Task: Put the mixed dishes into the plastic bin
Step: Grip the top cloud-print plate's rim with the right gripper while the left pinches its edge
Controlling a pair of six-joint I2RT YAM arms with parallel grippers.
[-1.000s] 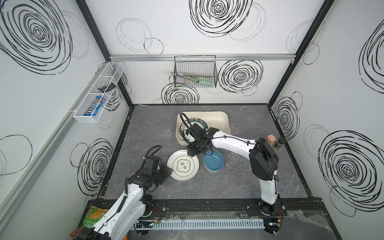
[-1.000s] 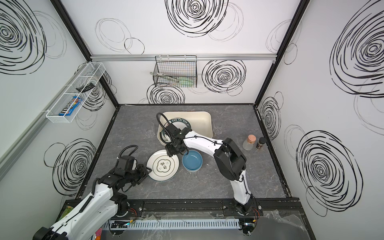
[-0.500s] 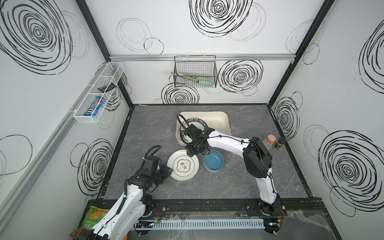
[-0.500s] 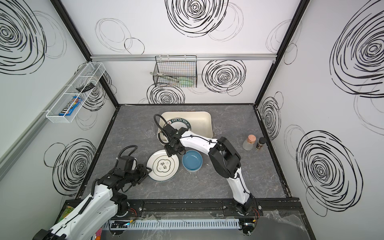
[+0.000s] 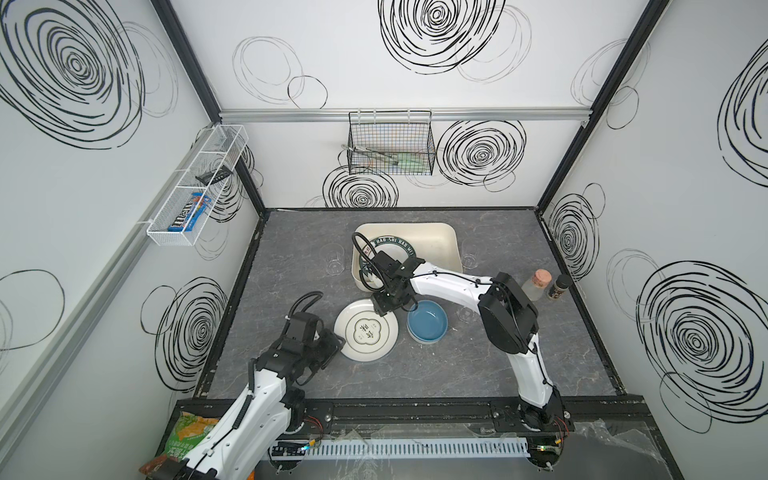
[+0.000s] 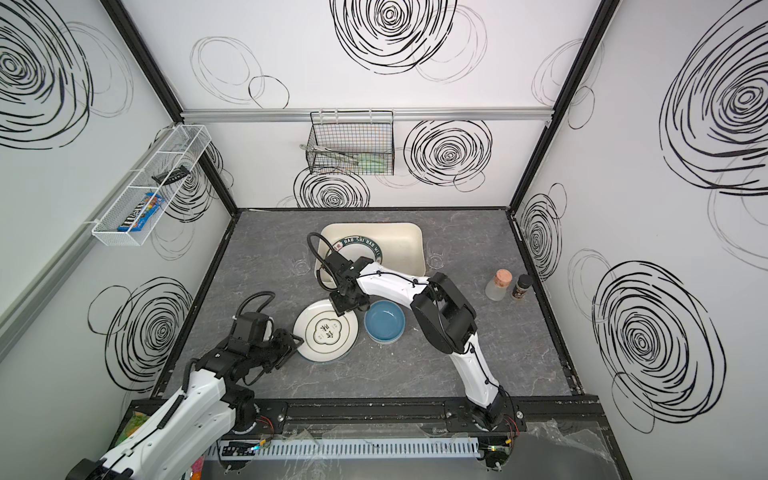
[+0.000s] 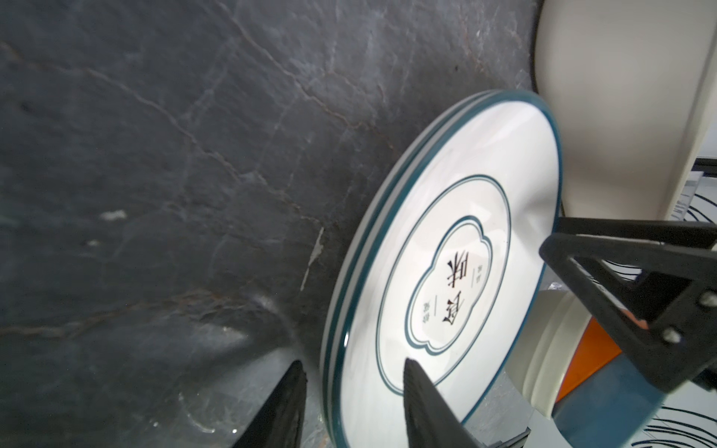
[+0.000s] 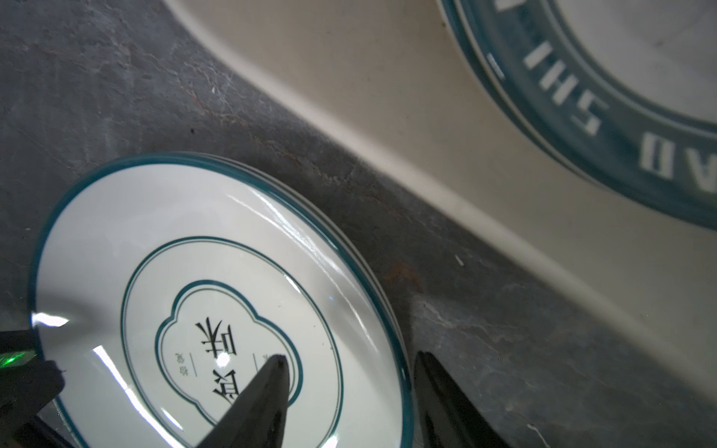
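Cream bin (image 5: pixel 441 245), green-rimmed plate (image 5: pixel 392 249) inside

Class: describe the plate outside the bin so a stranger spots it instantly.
On the grey stone-look table stands a cream-white rectangular plastic bin. Before its near left corner, beside a blue bowl, lies a round white plate. Unlike the binned plate with its broad green lettered rim, it bears central black characters.

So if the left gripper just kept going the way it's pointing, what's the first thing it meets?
The white plate. The left gripper points at its near rim with jaws open astride the edge, so the rim would run between them; whether it already touches is unclear.
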